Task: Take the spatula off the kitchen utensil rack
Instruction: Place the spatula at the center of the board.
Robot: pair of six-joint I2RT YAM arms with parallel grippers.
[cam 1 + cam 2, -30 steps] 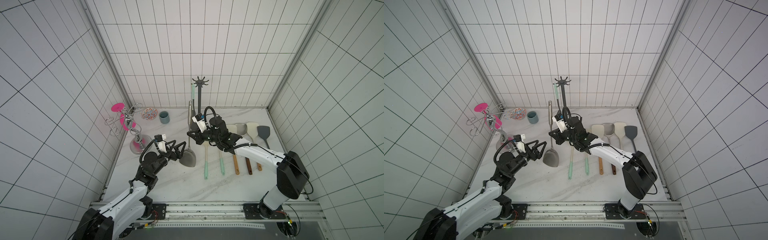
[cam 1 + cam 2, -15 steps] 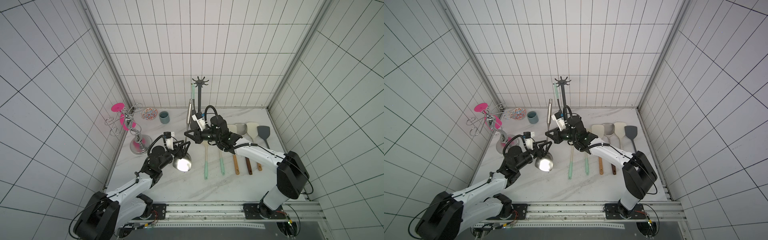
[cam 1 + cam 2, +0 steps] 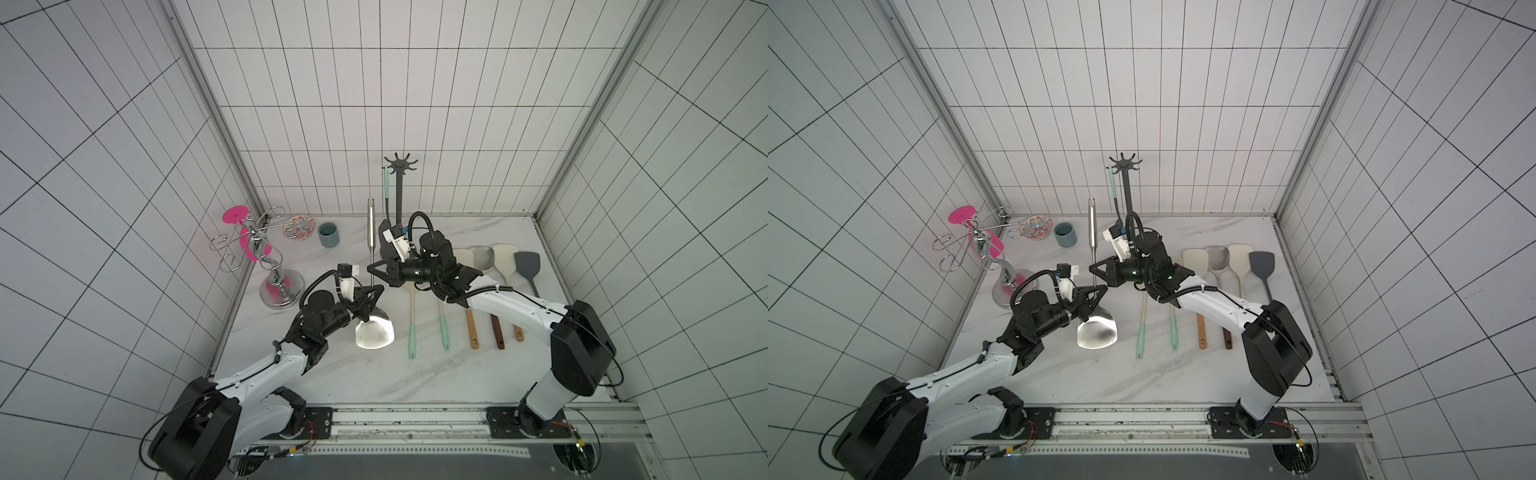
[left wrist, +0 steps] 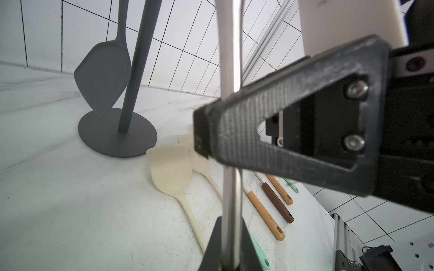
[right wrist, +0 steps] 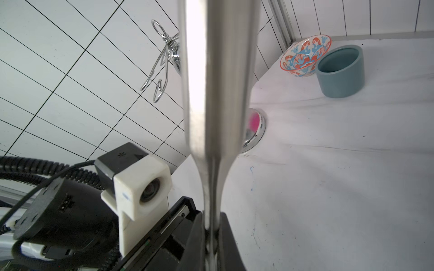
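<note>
Both top views show the steel spatula (image 3: pixel 374 332) off the kitchen utensil rack (image 3: pixel 400 195). It stands upright with its blade down, in front of the rack's base. The right gripper (image 3: pixel 371 269) is clenched on the thin shaft. The left gripper (image 3: pixel 374 292) is clamped on the same shaft directly below it, just above the blade. Each wrist view shows the steel pinched between that arm's fingers. I cannot tell whether the blade touches the table (image 3: pixel 332 386).

Bare marble runs from the blade forward to the front rail. The side wall and the chrome stand (image 3: pixel 274 274) crowd the left arm.

A second ago the left jaws stood wide beside the blade; now they grip the shaft. The right grip is unchanged, and the spatula is in nearly the same spot.

Another spatula, with a mint handle (image 3: pixel 386 187), hangs from the rack's crown behind the right wrist. A row of loose utensils (image 3: pixel 412 332) lies flat to the right of the blade, partly under the right arm. The patterned bowl (image 3: pixel 299 227) and the blue-grey cup (image 3: pixel 328 234) sit close together by the back wall.
</note>
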